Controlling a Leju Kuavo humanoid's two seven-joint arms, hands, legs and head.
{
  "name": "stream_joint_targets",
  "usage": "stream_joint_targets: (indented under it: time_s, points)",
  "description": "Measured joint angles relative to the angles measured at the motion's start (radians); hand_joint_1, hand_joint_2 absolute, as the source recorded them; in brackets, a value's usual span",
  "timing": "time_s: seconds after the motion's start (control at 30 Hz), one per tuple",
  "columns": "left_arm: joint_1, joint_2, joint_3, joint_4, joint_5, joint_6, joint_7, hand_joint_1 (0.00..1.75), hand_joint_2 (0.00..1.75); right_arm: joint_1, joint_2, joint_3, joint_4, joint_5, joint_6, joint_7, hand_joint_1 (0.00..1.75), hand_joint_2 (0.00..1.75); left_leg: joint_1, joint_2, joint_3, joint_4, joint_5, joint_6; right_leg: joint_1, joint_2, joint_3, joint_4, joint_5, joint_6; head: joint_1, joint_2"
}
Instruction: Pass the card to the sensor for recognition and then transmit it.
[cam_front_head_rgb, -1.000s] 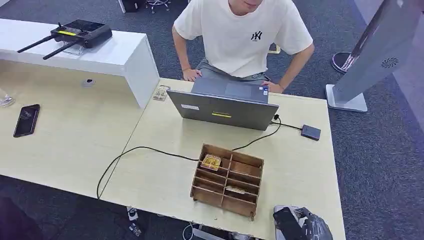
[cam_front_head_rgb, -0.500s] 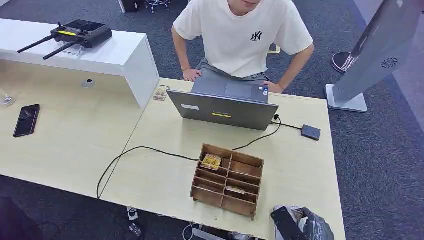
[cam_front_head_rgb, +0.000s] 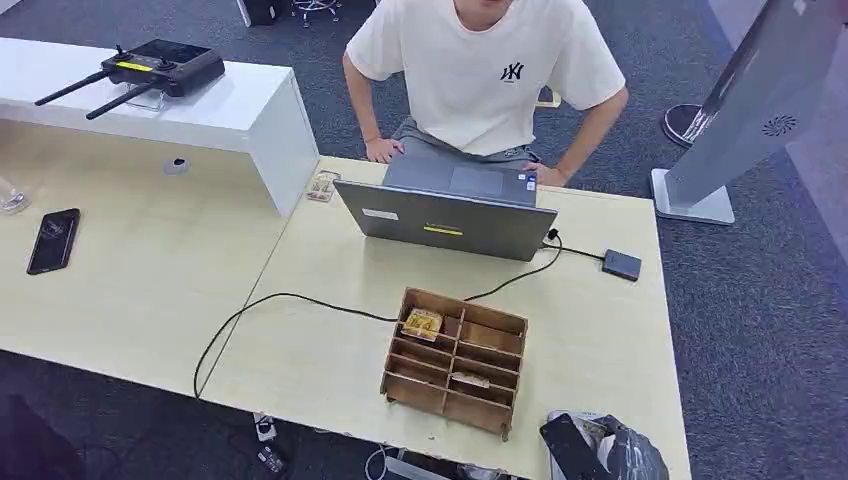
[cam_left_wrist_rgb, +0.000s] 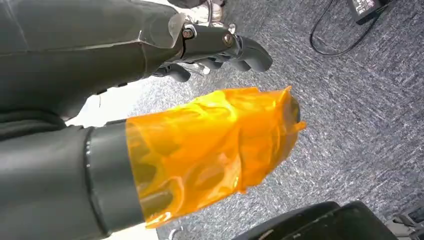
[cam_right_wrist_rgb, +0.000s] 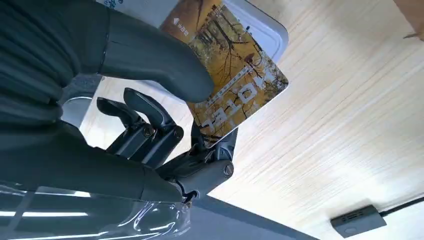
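Note:
A yellow card (cam_right_wrist_rgb: 240, 85) printed with autumn trees and the word HOTEL is pinched between the thumb and fingers of my right hand (cam_right_wrist_rgb: 150, 135). It hangs just above the light wooden table (cam_right_wrist_rgb: 350, 115), over a white flat object (cam_right_wrist_rgb: 260, 25). In the head view my right hand (cam_front_head_rgb: 605, 450) is at the table's near right corner. The sensor (cam_front_head_rgb: 621, 264), a small dark flat box on a cable, lies at the far right of the table, well beyond that hand, and appears again as sensor (cam_right_wrist_rgb: 357, 220). My left hand (cam_left_wrist_rgb: 200, 135), its thumb wrapped in orange tape, hangs over grey carpet holding nothing.
A wooden compartment box (cam_front_head_rgb: 465, 303) stands mid-table with another yellow card (cam_front_head_rgb: 423, 323) in one slot. Behind it is an open laptop (cam_front_head_rgb: 445, 220) with a person (cam_front_head_rgb: 485, 70) sitting behind it. A black cable (cam_front_head_rgb: 260, 305) crosses the table. A phone (cam_front_head_rgb: 53, 240) lies far left.
My right hand with the card has edged slightly left near the table's front right corner. The person has shifted a little. Everything else on the table stays put.

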Motion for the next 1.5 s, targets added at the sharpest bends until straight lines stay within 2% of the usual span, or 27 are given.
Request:
stream_joint_targets:
  time_s: [1.5]
  points:
    - [0.0,0.0,0.008,0.0,-0.01,0.0,0.003,0.0,0.0,-0.004,0.014,0.001,0.021,0.012,0.004,0.028,1.75,1.75,0.0,0.0,0.0,0.0,0.0,0.0,0.0,0.0,0.0,0.0,0.0,0.0,0.0,0.0]
